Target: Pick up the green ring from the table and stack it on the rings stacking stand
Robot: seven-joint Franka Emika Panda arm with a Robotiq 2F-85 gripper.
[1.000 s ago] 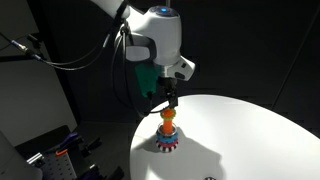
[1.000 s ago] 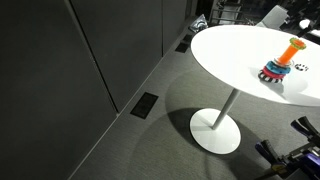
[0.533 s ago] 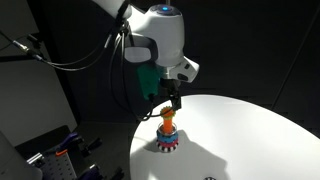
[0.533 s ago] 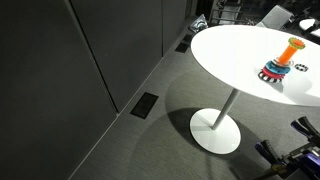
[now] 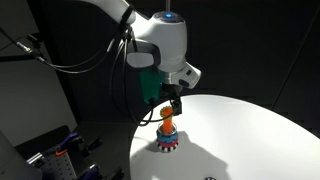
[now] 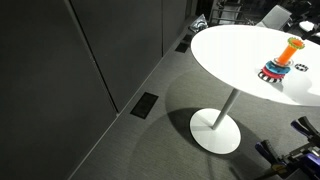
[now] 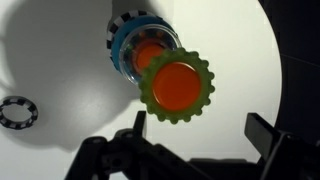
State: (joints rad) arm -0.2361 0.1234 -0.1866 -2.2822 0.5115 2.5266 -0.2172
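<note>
In an exterior view the pincer [image 5: 173, 101] hangs directly over the rings stacking stand [image 5: 167, 136], which sits near the edge of the round white bench [image 5: 250, 130]. The fingertips are just above the peg's top. From here the green ring can be made out at the top of the peg.

In the exterior view from across the room, the stand [image 6: 281, 62] sits on the bench [image 6: 230, 50] with its orange peg [image 6: 292, 48] rising from a dark base. A small dark object [image 6: 301, 68] lies just beside it. The pincer is out of frame, and no green shows at this size.

The wrist view looks straight down. The green ring [image 7: 150, 95] is olive-green with a scalloped, gear-like rim, and it circles the orange peg [image 7: 176, 86]. Below it are a blue ring [image 7: 122, 55] and the black-and-white base. The green ring sits at the top of the peg. The pincer [image 7: 195, 126] is released, its jaws spread wide and holding nothing. A small dark ring [image 7: 17, 112] lies apart on the bench [image 7: 60, 50].
</note>
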